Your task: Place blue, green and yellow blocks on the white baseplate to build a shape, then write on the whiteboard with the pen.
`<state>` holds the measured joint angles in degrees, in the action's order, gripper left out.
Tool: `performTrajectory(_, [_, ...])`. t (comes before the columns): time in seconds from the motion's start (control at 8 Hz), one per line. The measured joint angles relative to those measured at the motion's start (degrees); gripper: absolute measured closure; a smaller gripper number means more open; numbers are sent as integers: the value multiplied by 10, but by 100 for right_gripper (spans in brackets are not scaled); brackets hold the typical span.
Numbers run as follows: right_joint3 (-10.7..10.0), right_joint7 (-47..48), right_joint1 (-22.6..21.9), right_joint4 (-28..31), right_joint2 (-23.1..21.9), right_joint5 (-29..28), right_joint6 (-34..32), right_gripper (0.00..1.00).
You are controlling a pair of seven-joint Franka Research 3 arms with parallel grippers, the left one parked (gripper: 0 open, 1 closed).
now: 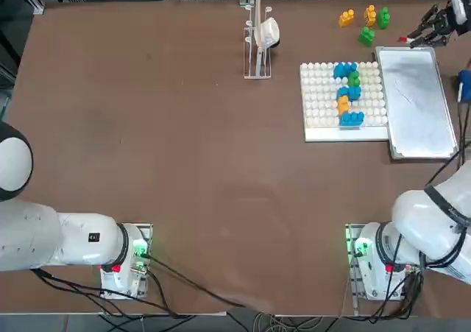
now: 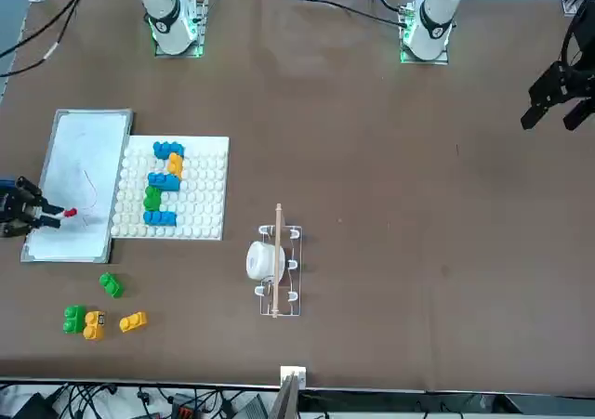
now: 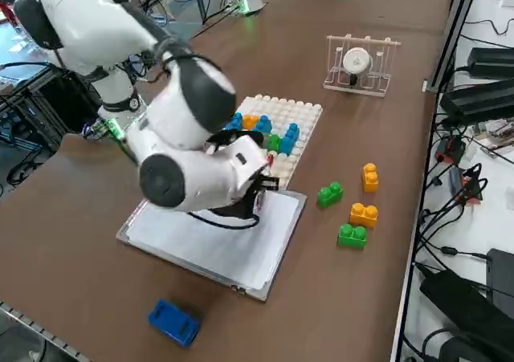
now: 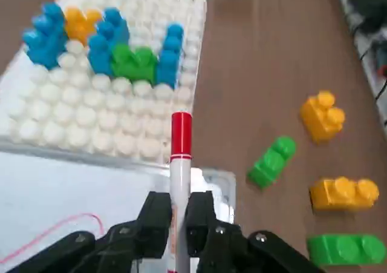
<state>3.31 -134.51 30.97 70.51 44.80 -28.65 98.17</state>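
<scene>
My arm is glossy white rounded shells with dark joints; behind my jaws, black angular fingers (image 4: 157,221), black cable.

The brown worktop (image 1: 184,163) holds the white baseplate (image 1: 324,100), the whiteboard (image 1: 419,111) touching its side, four loose blocks (image 1: 366,23) near them, a small clear rack (image 1: 257,45), and a chunky blue thing (image 3: 173,322).
</scene>
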Motion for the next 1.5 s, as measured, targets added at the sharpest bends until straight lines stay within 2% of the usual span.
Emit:
performTrajectory(0.25, [1, 66, -53, 1, 10, 53, 81, 82])
performTrajectory(0.75, [-5, 105, -112, 28, 21, 66, 181, 82])
performTrajectory(1.0, [-15, 106, -122, 50, 31, 66, 213, 82])
performTrajectory(1.5, [-30, 106, -119, 57, 38, 66, 218, 82])
